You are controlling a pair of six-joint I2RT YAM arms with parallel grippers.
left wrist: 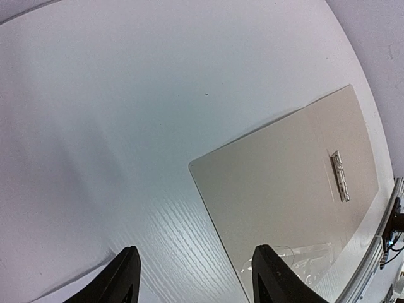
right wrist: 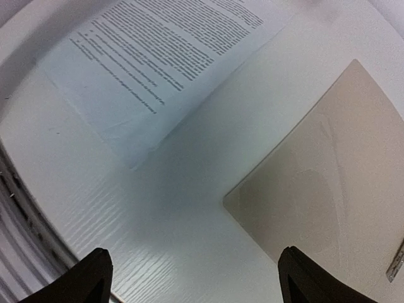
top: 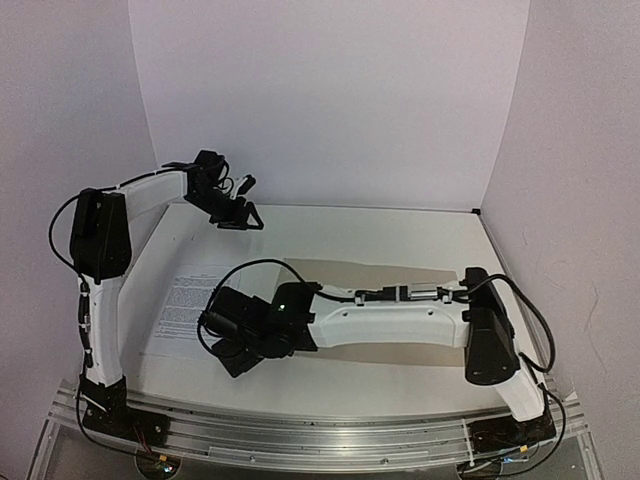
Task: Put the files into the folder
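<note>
Reaching across the open folder point(top: 335, 272), the right arm holds its pincer point(right wrist: 192, 268) over the white bench point(top: 400, 228) at lower centre of the overhead view, fingers spread wide and pinching nothing. Printed sheets point(top: 188, 300) lie flat at left centre, near the folder but not touching it; whether one or two lie stacked cannot be told. In the right wrist view the sheets fill the upper left and a corner of the folder the right, with bare bench between. The left pincer point(top: 240, 213) hangs raised at upper left of the overhead view, likewise spread and empty. Its camera looks down on the folder, inner face up, with the metal clip point(left wrist: 340, 176) toward the right of frame. Step in hand, as judged: approach to the first pick-up, no sheet yet in the folder. The next move calls for lowering the right pincer to the nearest corner of the sheets and lifting or sliding an edge, since thin paper flat on a bench offers little to pinch. The folder, already open, should need no further preparation.
</note>
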